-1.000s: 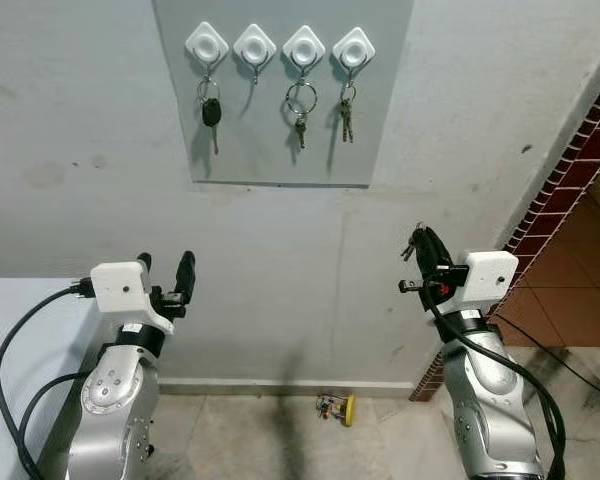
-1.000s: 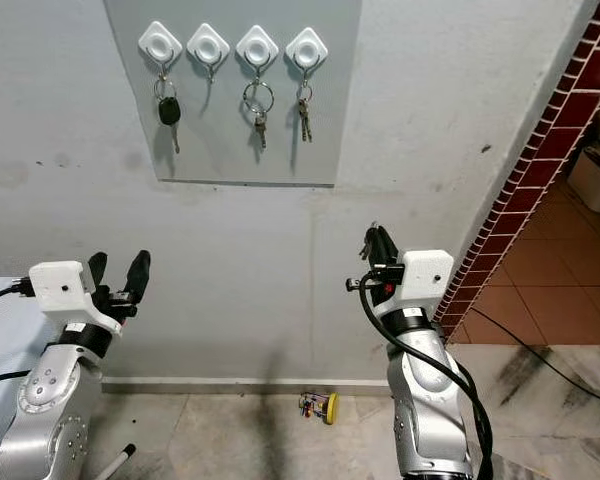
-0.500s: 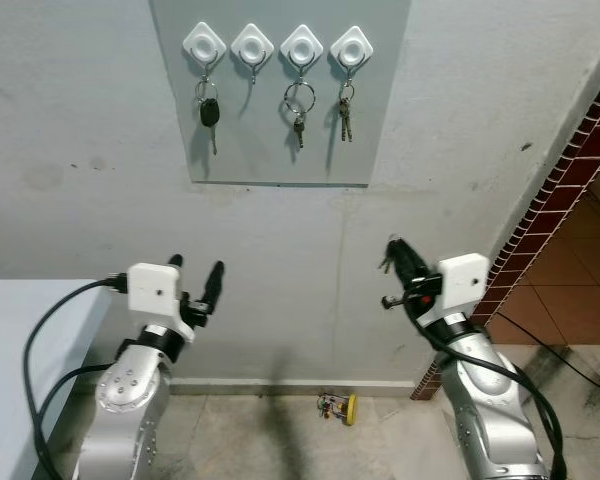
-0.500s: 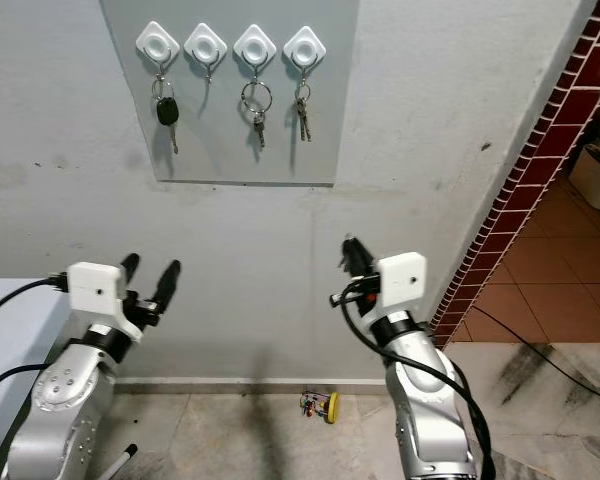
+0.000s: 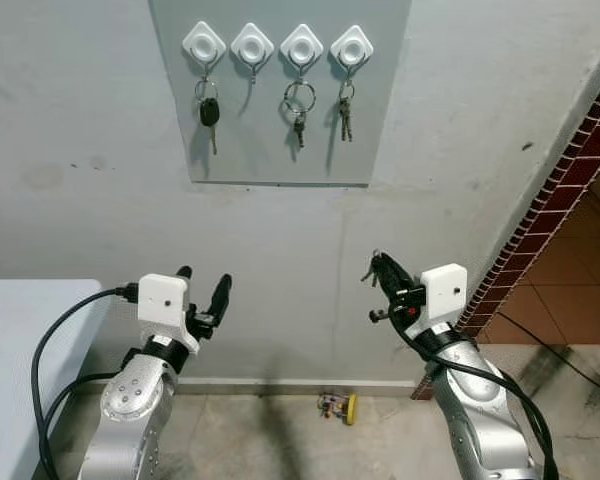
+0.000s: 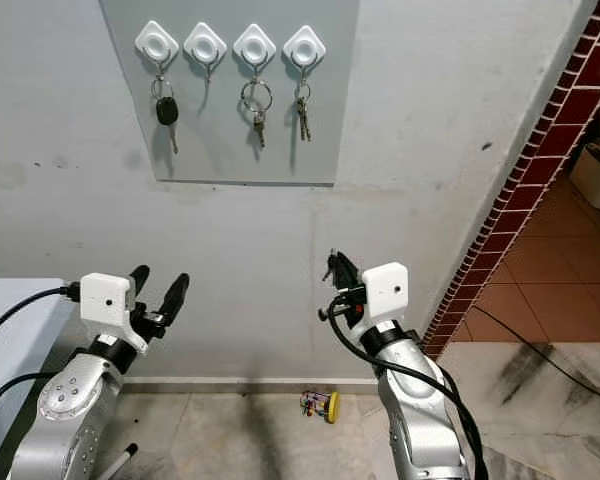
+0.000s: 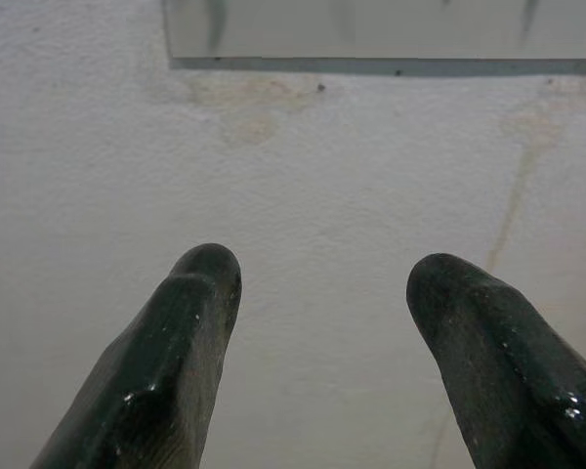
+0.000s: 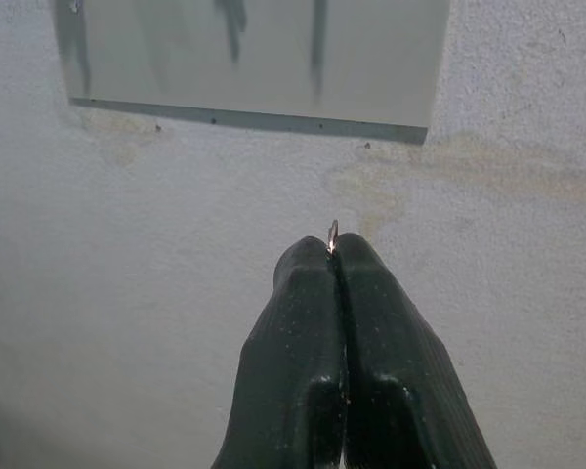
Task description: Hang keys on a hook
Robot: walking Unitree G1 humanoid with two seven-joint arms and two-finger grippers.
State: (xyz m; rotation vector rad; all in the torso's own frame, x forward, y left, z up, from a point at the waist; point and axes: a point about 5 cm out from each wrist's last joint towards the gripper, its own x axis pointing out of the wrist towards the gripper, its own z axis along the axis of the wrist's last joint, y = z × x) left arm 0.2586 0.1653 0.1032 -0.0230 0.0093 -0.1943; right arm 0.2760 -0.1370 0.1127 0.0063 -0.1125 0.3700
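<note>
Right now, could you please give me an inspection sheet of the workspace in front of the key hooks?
Surface: grey wall panel with four white diamond hooks; second hook bare, the rest hold keys.
Job's things: metal key ring pinched at fingertips.
Clutter: small yellow object on floor.
Grippers: left gripper open; right gripper shut on the ring.
Cables: black cable at left arm.
Surroundings: white tabletop, brick edging.
</note>
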